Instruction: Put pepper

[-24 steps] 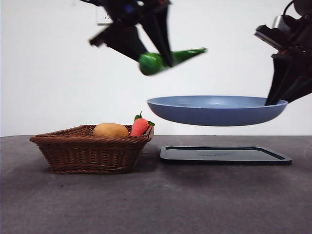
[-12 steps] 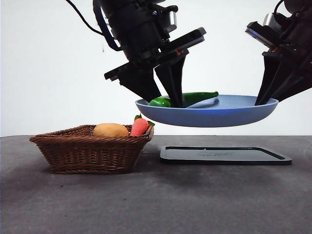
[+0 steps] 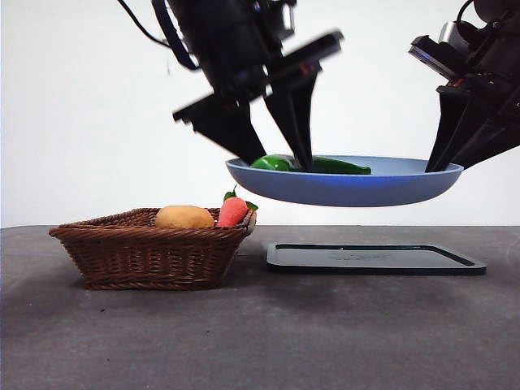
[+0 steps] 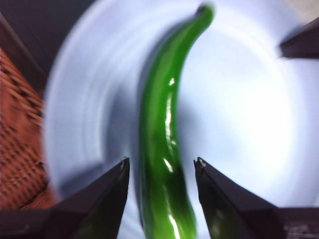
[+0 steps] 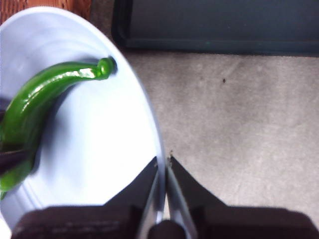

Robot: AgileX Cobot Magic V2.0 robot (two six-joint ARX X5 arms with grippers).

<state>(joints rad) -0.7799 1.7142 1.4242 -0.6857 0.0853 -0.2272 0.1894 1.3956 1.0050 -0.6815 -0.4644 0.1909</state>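
The glossy dark-green pepper [image 3: 341, 167] lies in the blue plate [image 3: 366, 188], which is held in the air above the table. My left gripper [image 3: 280, 158] hangs just over the plate's left part. In the left wrist view it [image 4: 162, 162] is open, with its jaws on either side of the pepper [image 4: 167, 99] and a small gap on each side. My right gripper [image 3: 443, 166] is shut on the plate's right rim. The right wrist view shows it [image 5: 163, 162] pinching the rim of the plate [image 5: 109, 139], with the pepper [image 5: 45, 92] lying inside.
A brown wicker basket [image 3: 138, 252] stands on the table at the left. It holds a rounded yellow-orange fruit [image 3: 184, 217] and a red-orange pointed item with green leaves [image 3: 232, 210]. A flat black tray [image 3: 374, 258] lies on the table under the plate.
My left gripper came down with the pepper into the plate, opened, and has risen slightly. The pepper now lies flat in the plate. The right gripper holds the plate almost still.
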